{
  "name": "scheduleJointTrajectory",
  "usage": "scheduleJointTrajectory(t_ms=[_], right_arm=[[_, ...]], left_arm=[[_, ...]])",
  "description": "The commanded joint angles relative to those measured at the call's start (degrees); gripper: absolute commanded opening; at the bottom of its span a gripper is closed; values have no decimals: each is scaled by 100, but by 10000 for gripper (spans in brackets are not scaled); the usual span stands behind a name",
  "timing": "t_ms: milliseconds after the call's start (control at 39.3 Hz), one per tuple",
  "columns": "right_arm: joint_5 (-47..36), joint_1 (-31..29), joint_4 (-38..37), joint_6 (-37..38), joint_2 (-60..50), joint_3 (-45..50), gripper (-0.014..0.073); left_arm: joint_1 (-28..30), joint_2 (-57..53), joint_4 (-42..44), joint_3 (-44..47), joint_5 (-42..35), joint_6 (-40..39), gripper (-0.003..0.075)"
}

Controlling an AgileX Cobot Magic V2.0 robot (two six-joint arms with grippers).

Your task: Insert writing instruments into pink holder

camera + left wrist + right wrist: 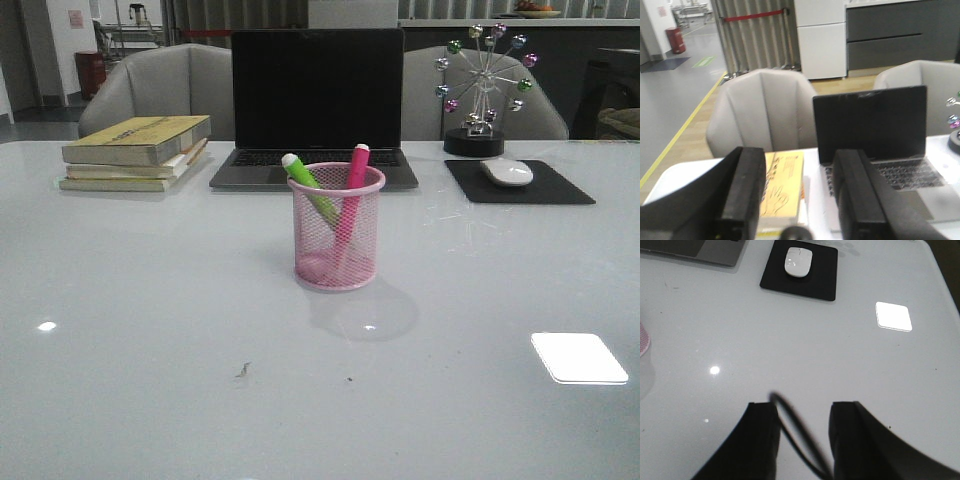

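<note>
Black fingers [762,440] of the right claw [804,440] are filling the near edge of the right wrist view, standing apart with nothing between them but a thin dark cable crossing the gap. Beyond that claw the white desk [790,355] is showing glare spots, and farther ahead of the claw a white mouse [798,262] is lying on a black mouse pad [817,285]. Off to one side of the claw, at the picture's edge, a sliver of the pink holder [643,337] is peeking in, well apart from the fingers.

The left claw [800,200] is also standing wide, its two dark fingers [745,195] gripping nothing. Ahead of it a stack of books [782,187] with a yellow cover is lying on the desk, with an open laptop [870,130] just beside the books and grey chairs [762,112] behind.

From the front view neither claw is showing. The pink holder [337,228] is standing upright at the middle of the desk, in front of the laptop [317,100]. Both pens are sitting inside it: the green pen [300,172] is leaning toward the books [135,150], its pale tip sticking out above the rim, while the pink pen [355,170] is leaning the other way, toward the mouse pad [520,183]. Their lower ends are crossing inside the mesh. A small Ferris-wheel ornament [483,85] is standing behind the mouse pad.
</note>
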Motion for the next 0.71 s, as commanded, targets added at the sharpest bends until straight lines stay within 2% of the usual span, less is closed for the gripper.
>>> scheduleJointTrajectory(t_ms=[0, 254, 356, 686], right_arm=[[-424, -46, -90, -56, -30, -152, 379], [-424, -46, -90, -56, -30, -152, 379], [-424, -46, -90, -56, -30, -152, 379], [-424, -46, -90, -56, -30, -152, 379]], left_arm=[[21, -527, -47, 248, 69, 25, 327], [8, -1369, -47, 1331, 69, 38, 297], [8, -1741, -47, 1687, 22, 320, 297], [8, -2827, -47, 2361, -139, 539, 297]])
